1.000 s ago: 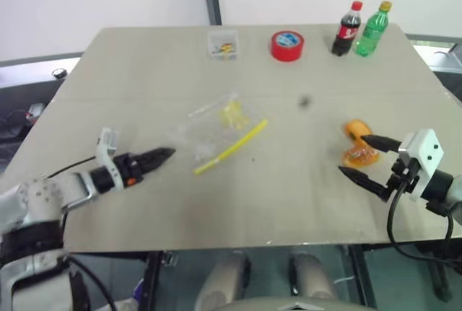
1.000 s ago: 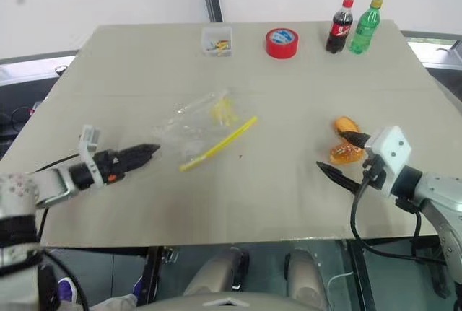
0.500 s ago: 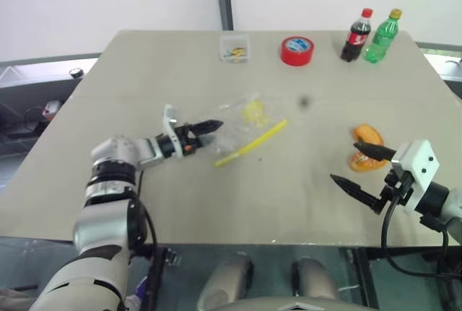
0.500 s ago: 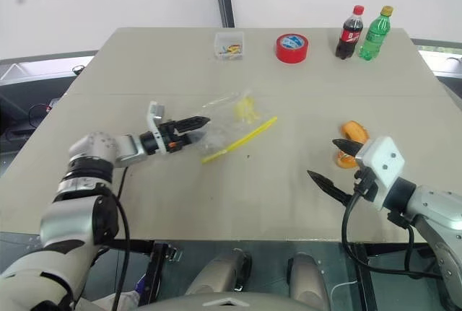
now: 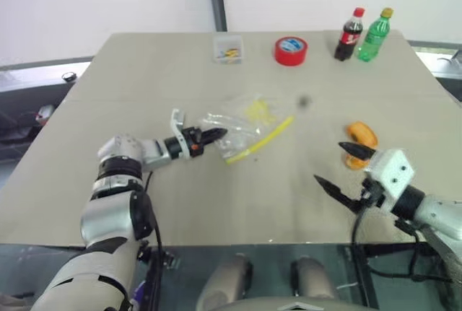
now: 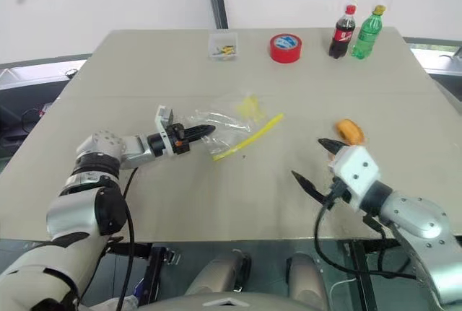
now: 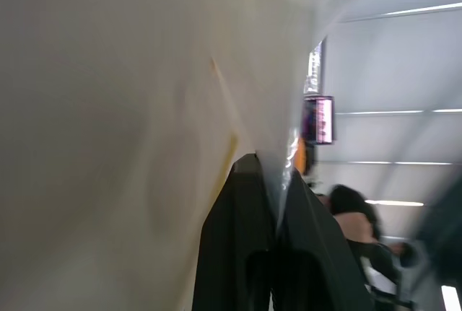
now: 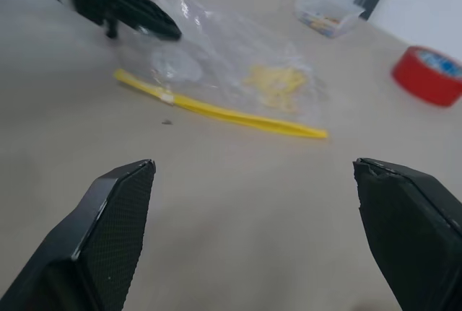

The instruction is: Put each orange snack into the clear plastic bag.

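The left gripper [image 5: 216, 136] has just swung in and clenched its jaws on the edge of the clear plastic bag [image 5: 242, 125], mid-counter [image 5: 144, 66]. So the bag is secured; the right gripper [image 5: 338, 169] hangs released beside the orange snacks [image 5: 361, 139], both unbagged.

No text can be read anywhere. The dark cola bottle [image 5: 349, 34] at the upper right of the frame carries a red label — its lettering is too small to make out. The green bottle [image 5: 375, 34] beside it and the red tape roll [image 5: 290, 50] with its blue-and-white centre show no legible words either.
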### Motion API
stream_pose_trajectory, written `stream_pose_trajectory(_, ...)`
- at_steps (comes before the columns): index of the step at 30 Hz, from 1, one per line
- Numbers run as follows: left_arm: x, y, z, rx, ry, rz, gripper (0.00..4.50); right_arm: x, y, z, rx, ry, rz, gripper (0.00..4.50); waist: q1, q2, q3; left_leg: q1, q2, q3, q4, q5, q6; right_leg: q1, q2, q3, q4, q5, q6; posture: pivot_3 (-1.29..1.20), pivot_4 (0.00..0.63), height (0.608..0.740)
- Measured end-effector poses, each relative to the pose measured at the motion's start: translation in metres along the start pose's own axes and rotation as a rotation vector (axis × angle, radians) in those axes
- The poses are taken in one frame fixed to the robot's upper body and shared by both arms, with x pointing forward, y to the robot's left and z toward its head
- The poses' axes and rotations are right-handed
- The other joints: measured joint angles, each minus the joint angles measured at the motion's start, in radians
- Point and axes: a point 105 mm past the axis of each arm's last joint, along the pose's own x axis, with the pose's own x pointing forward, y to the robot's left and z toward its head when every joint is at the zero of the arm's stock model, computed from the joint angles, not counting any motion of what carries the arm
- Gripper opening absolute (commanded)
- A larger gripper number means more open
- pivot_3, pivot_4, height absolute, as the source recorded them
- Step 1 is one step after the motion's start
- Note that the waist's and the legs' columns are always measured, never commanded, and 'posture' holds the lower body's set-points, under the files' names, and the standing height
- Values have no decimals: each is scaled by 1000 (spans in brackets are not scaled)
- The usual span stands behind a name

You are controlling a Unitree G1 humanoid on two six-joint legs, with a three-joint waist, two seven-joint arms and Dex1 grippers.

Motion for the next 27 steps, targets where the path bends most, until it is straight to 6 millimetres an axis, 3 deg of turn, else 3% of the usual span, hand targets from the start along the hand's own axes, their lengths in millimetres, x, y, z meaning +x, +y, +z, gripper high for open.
stream_pose_trajectory(5,-7,-28,-8,-85,57,-130,41,36,7,-17,-172,33,14,4500,-21,-10,6,-4,0,0,0,2,-4,-6,1,1,2,2,-4,0,150,740)
stream_pose_trajectory(9,-13,-54,-10,-29,83,-226,41,74,-1,-38,-335,87,-70,4500,-31,-12,7,-11,1,1,0,4,-7,-15,0,3,6,3,-5,0,150,740)
stream_pose_trajectory(13,-25,-57,-16,1,94,-236,41,99,-4,-45,-400,79,-116,4500,-37,-12,7,-13,2,1,0,4,-8,-18,1,4,6,3,-6,0,150,740)
stream_pose_trajectory(19,-32,-65,-24,23,112,-260,41,130,0,-36,-386,-1,-139,4500,-46,-12,7,-13,1,1,0,4,-7,-18,1,4,6,3,-6,0,150,740)
stream_pose_trajectory(22,-35,-64,-28,26,110,-249,0,147,5,-33,-361,-39,-113,3467,-51,-12,7,-13,1,1,0,5,-8,-18,2,4,6,4,-6,0,150,740)
stream_pose_trajectory(27,-37,-64,-32,32,100,-244,0,156,3,-32,-322,-58,-121,1794,-55,-12,7,-13,2,1,0,5,-8,-18,1,4,6,4,-6,0,150,740)
